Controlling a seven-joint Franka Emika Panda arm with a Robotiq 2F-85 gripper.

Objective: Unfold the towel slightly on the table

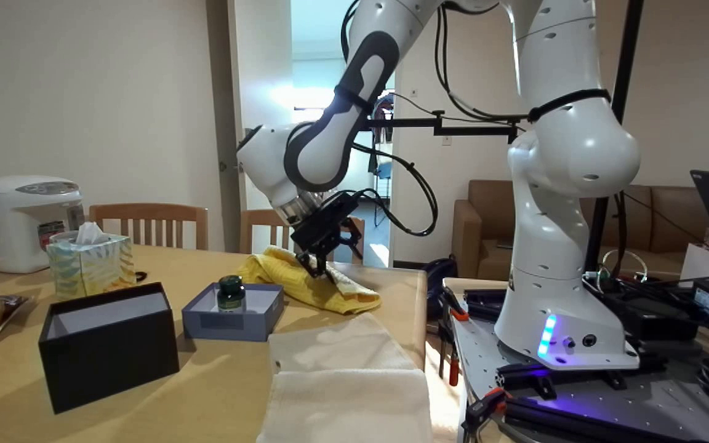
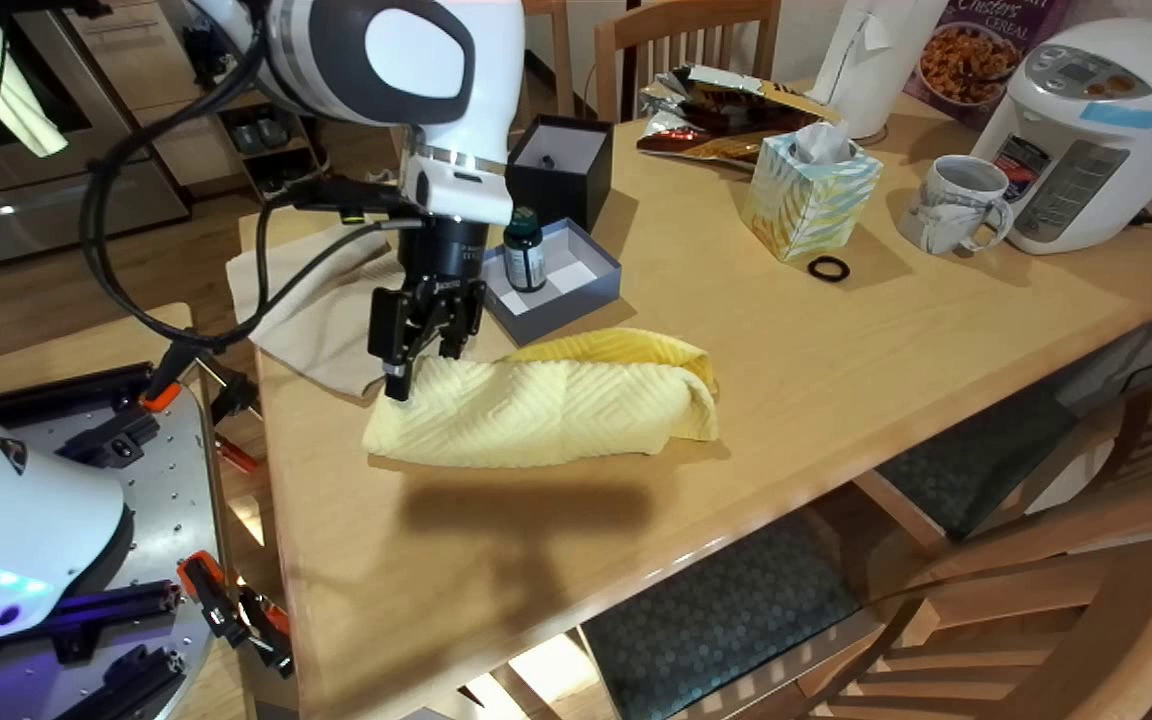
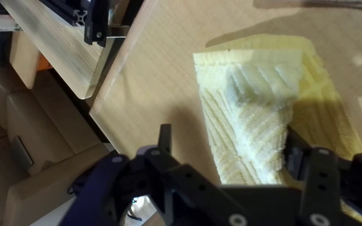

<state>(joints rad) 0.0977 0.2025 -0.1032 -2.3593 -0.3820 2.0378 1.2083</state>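
The yellow towel [image 2: 536, 412] lies folded and bunched on the table [image 2: 836, 340], close to a corner. In an exterior view the towel [image 1: 305, 286] shows a paler face along its raised upper fold. My gripper [image 3: 228, 131] points down over one end of it with its jaws wide apart. A ridge of the towel [image 3: 247, 125] stands between the fingers in the wrist view. The right finger [image 3: 295, 153] is against or just beside that ridge; the left finger [image 3: 165, 138] is over bare wood, apart from the cloth. Contact at the fingertips is partly hidden.
A pale cloth [image 1: 342, 400] lies beside the towel. Close by are a grey-blue box lid [image 2: 566, 290] holding a dark bottle [image 2: 524, 250], and a black box [image 1: 108, 344]. A tissue box [image 2: 811, 190], mug [image 2: 956, 205] and water boiler [image 2: 1086, 130] stand farther off.
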